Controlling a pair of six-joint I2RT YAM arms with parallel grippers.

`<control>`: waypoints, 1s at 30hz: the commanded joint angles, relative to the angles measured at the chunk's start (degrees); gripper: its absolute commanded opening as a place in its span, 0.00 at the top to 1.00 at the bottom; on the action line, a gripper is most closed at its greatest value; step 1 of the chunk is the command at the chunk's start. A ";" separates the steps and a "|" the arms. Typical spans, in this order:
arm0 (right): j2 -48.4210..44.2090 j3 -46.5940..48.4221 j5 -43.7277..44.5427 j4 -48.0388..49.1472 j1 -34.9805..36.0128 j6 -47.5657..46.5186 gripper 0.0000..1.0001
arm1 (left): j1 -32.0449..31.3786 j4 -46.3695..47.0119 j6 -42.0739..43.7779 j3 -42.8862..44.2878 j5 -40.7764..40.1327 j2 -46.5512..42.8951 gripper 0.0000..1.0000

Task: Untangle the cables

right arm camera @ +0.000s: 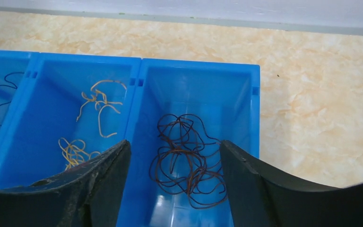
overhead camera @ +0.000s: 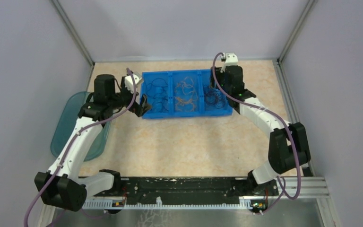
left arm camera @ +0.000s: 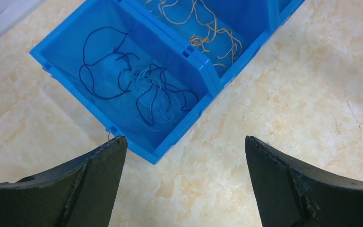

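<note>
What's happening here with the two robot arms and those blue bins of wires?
Two robot arms are untangling cables. The wires lie by colour in three blue bins: dark blue cables left, yellow-orange cables middle, brown cables right. The right gripper hangs open over the brown ones; the left gripper is open above the table beside the left bin. Neither holds anything.

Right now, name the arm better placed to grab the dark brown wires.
Right: the right pincer, open, hangs directly over the dark brown wires; the left pincer hovers beside the blue bin's opposite end.
</note>
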 commanded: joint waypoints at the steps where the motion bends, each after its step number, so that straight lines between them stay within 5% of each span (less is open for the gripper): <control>1: -5.30 3.14 0.41 0.40 -0.39 -0.26 0.29 | 0.41 4.41 -2.72 -2.90 -3.70 -1.16 0.00; 6: -13.88 -2.40 0.50 -0.02 -0.43 1.35 0.24 | 1.16 8.92 -2.94 -7.37 -4.71 -1.16 0.00; 9: -21.65 -12.03 0.82 3.51 -0.98 2.87 0.07 | 2.32 14.22 -3.09 -13.24 -5.29 -1.43 0.00; 21: -51.30 -46.54 34.38 11.69 -3.32 1.36 0.01 | 6.39 55.42 -6.49 -41.11 -8.44 2.66 0.00; 26: -50.58 -54.08 36.84 20.04 -5.48 1.59 0.01 | 7.72 75.17 -8.47 -49.17 -6.29 6.11 0.00; 30: -39.18 -55.39 37.15 30.04 -7.13 0.94 0.01 | 8.27 82.10 -12.19 -47.97 -6.97 12.52 0.00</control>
